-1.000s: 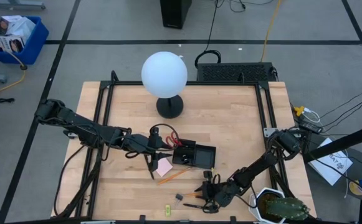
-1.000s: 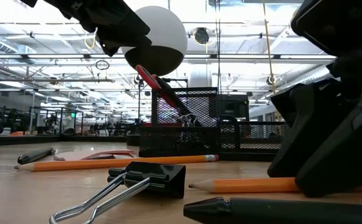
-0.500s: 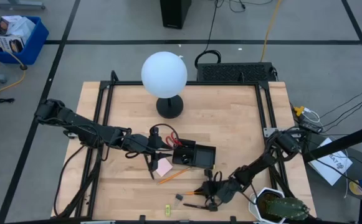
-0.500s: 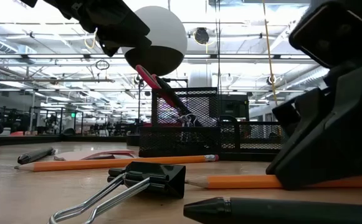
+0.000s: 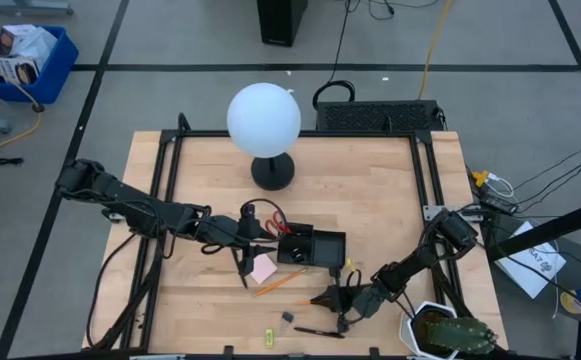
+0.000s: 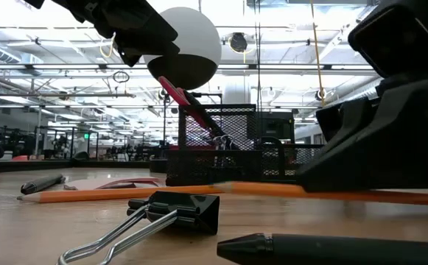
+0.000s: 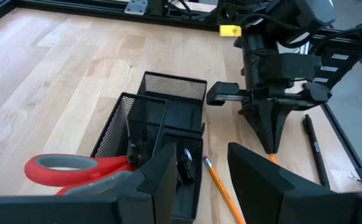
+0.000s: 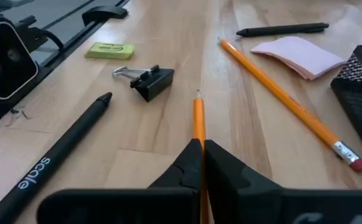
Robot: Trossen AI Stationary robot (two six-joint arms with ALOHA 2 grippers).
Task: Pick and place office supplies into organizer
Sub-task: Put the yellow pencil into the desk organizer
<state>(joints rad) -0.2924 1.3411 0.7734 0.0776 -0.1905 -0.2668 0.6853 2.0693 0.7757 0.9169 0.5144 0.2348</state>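
Observation:
My right gripper [image 8: 200,144] [image 5: 332,298] is low over the near right of the table, shut on an orange pencil [image 8: 198,118]. A second orange pencil [image 8: 280,96] and a pink sticky-note pad [image 5: 263,268] lie flat near the black mesh organizer [image 5: 310,247]. Red-handled scissors [image 7: 62,169] stand slanted in the organizer's left end, handles up. My left gripper [image 7: 199,168] [image 5: 253,236] hovers open just left of the organizer, with nothing between its fingers. A black clip [image 8: 146,79], a yellow-green piece [image 8: 110,50] and a black pen [image 8: 62,149] lie near the front edge. My right gripper pinches the pencil's shaft [image 8: 199,134] between its two fingers. The pencil runs along the fingers, and its sharpened tip [image 8: 197,94] sticks out ahead of them. The fingers come low and slanting from the table's right. The pencil [image 6: 309,191] hangs about level above the wood. My left gripper may touch the scissors' red handle [image 7: 106,167], which passes under one finger; I cannot tell.
A white globe lamp [image 5: 264,120] on a round black base stands at the far middle. Another black pen [image 8: 280,29] lies beside the pink pad. Black frame rails [image 5: 170,180] run along the table's left and right sides. Bare wood shows right of the organizer.
My right gripper has shut on the orange pencil that lay on the table, then moved up and toward the far edge with it. The pencil has left the wood and hangs about level.

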